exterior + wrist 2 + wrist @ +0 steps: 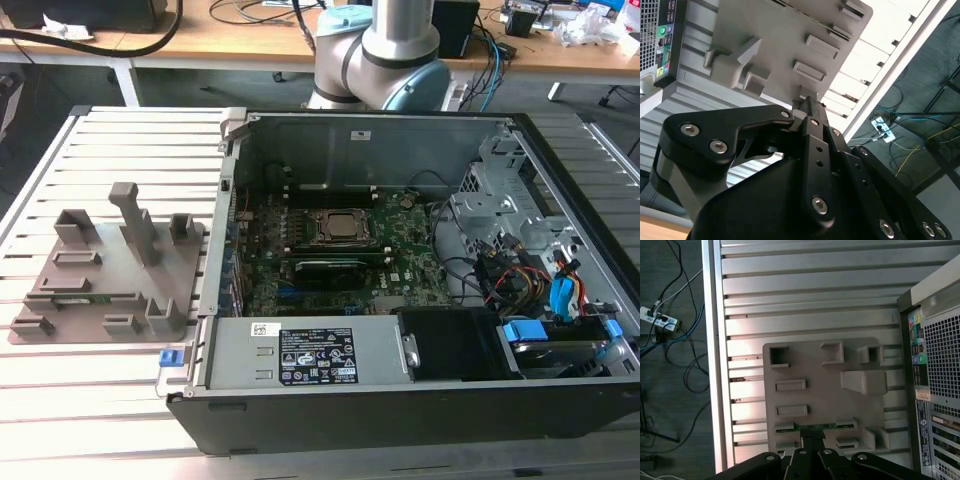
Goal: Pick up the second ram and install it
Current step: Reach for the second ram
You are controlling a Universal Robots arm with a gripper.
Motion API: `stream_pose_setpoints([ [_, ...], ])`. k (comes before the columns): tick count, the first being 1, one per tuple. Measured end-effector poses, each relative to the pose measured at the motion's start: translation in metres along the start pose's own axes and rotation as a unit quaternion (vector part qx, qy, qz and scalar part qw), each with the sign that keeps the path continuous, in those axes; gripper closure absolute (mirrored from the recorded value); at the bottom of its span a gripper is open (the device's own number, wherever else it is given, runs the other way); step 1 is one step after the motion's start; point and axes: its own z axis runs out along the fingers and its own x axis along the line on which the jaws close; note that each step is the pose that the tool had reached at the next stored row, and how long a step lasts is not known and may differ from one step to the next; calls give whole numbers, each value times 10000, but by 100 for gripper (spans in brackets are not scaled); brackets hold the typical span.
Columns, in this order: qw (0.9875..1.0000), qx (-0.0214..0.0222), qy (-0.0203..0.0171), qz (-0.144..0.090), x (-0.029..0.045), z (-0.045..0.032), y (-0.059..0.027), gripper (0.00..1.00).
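The second ram (815, 427) is a slim green stick lying in a slot of the grey plastic holder (810, 365). In the exterior view the second ram (78, 297) shows as a thin green strip in the holder (100, 265), at the exterior view's left of the computer case. My gripper (811, 442) hangs well above the holder, its dark fingers together and nothing between them. In the first wrist view its tips line up with the ram's middle. In the second wrist view the gripper (807, 101) points at the holder's edge (790, 45).
The open computer case (400, 370) holds the green motherboard (330, 290) with a square processor socket (338, 228) and a dark stick (335, 268) seated just in front of it. Cables and drive bays (530, 260) crowd the case's right side. The slatted table (120, 130) ends beside a floor with cables (670, 340).
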Motion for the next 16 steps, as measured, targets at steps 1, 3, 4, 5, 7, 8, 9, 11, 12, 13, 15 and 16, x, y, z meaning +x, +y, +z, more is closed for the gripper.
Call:
stream_pose_setpoints([
  [1,10000,0,0,0,51,-1,-4,89],
  [3,10000,0,0,1,143,-2,-10,89],
  [4,10000,0,0,0,186,-2,-14,89],
  [5,10000,0,0,0,231,-3,-17,89],
  [7,10000,0,0,0,271,-4,-20,89],
  [8,10000,0,0,0,296,-3,-22,89],
  [9,10000,0,0,0,328,-4,-24,89],
  [11,10000,0,0,1,401,-5,-30,89],
  [12,10000,0,0,0,417,-5,-31,89],
  [13,10000,0,0,0,418,-5,-31,89],
  [15,10000,2,0,0,419,-5,-31,89],
  [16,10000,41,-3,0,403,-3,-29,89],
])
